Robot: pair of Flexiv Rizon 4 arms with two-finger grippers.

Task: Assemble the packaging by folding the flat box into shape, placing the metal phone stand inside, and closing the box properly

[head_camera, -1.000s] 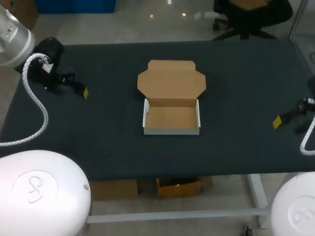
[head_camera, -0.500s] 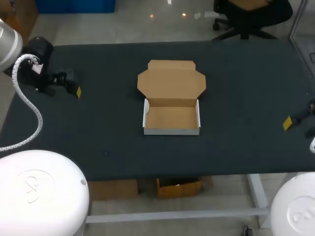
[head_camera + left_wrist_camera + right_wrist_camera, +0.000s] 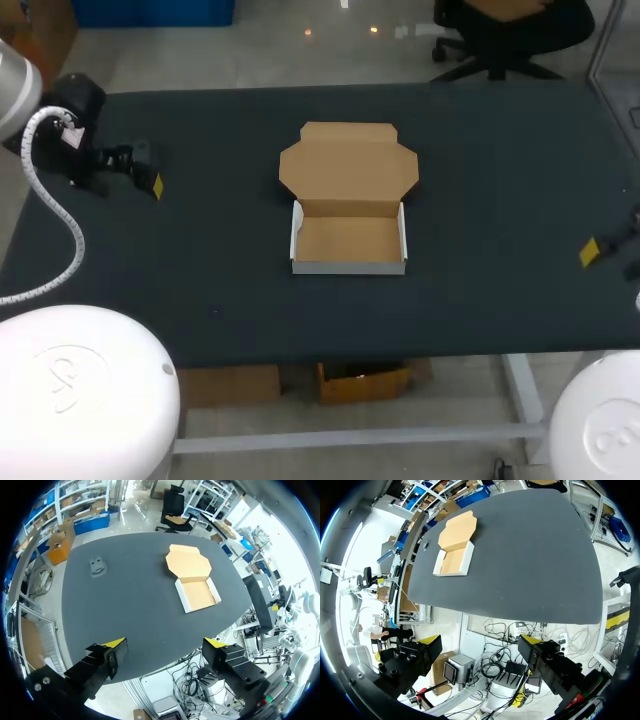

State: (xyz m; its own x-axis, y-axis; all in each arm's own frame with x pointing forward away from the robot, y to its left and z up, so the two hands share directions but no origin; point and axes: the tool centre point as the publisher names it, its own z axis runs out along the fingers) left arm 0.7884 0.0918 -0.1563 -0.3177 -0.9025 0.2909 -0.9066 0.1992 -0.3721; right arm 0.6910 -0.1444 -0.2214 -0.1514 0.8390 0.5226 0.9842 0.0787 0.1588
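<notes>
Left pincer [image 3: 164, 642] released, right pincer [image 3: 480, 639] released; box [image 3: 348, 240] open, phone stand [image 3: 97, 565] well apart.

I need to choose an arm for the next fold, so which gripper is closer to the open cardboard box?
Left, by a modest margin. The left gripper is off the open cardboard box's left side; the right gripper is farther off its right side, by the table edge.

Box [image 3: 348, 238] stands at the middle of the table [image 3: 200, 270], its lid flap [image 3: 348, 167] lying flat behind the tray. Phone stand [image 3: 96, 565] lies on the table well to the box's left. Left gripper [image 3: 155, 186] is over the table's left side, right gripper [image 3: 589, 251] over its right edge, both well apart from the box.
</notes>
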